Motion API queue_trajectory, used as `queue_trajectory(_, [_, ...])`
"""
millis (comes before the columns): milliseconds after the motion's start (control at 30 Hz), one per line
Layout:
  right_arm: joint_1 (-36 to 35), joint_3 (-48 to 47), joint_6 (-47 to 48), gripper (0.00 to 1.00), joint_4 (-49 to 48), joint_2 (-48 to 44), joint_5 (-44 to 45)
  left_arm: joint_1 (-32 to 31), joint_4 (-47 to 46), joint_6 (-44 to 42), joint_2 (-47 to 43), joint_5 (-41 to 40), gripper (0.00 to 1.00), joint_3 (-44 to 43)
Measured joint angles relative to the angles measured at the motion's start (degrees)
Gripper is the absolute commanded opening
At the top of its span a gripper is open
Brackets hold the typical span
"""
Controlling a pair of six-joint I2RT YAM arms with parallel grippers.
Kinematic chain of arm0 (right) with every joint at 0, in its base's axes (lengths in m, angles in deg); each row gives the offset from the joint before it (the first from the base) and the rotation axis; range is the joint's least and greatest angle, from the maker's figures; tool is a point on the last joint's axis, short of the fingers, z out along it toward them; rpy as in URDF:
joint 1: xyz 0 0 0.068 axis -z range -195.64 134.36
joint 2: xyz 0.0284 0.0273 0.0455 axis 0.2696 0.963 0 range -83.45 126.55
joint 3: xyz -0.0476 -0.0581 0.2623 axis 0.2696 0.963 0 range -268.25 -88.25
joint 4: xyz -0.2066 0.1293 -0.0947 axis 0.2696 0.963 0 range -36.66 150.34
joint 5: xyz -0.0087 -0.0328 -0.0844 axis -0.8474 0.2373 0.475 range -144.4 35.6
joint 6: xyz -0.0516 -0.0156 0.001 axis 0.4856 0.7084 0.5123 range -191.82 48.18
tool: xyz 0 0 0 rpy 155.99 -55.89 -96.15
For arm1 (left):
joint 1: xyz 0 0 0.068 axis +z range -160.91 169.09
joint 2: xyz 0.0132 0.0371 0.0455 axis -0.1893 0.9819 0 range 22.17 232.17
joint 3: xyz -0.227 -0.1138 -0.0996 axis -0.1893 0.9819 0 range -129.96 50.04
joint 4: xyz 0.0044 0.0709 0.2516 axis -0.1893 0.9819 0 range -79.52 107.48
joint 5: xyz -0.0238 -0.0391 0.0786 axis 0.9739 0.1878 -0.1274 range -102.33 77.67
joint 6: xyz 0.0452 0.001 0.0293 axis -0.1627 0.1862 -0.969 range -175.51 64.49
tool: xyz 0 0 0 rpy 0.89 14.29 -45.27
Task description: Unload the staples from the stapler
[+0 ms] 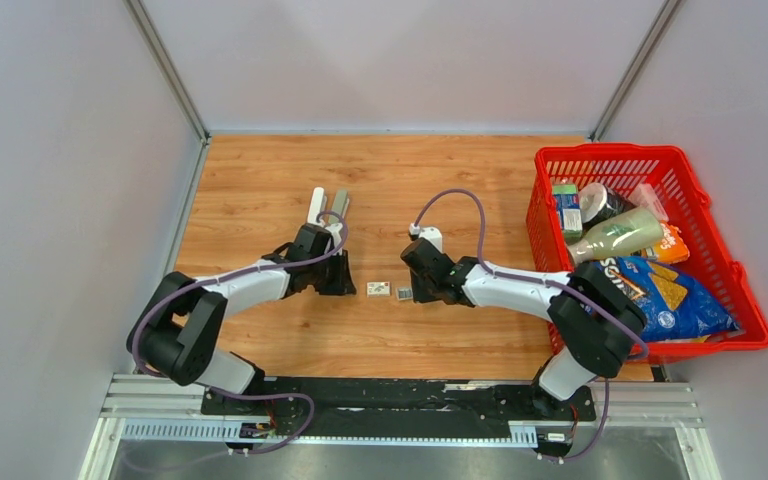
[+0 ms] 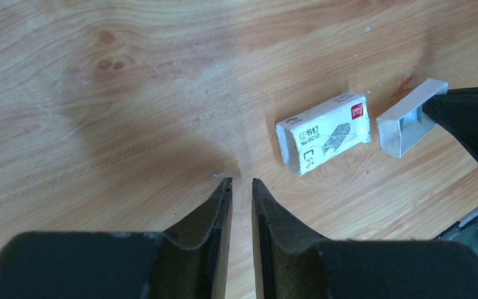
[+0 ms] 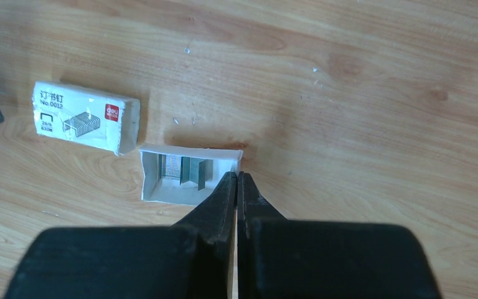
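1. Two arms reach out over the table (image 1: 260, 180), elbows bent and forearms angled in toward each other, with both claws tipped down at the wood.
2. Left claw (image 2: 241, 182): its fingers stand a narrow slit apart with nothing between them, tips low over bare wood.
3. Ahead and to the right of it lies a white packet (image 2: 323, 132). Just past that is an open card tray (image 2: 392, 128).
4. Right claw (image 3: 237, 176): its fingers are pressed together, tips at the tray's near right corner. Whether they pinch its wall I cannot tell.
5. Staples (image 3: 183, 169): dark-grey strips lie inside the tray, just left of the right claw's tips.
6. Two bars (image 1: 317, 207), one white and one grey, lie beyond the left claw, well apart from the tray.
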Motion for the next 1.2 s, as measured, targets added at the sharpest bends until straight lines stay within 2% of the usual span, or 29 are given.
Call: queue_trajectory(1200, [0.0,-5.3,-3.4,0.0,-1.4,6.3,1.8,-2.1,-6.0,1.6,5.9,0.7,0.25,-2.3])
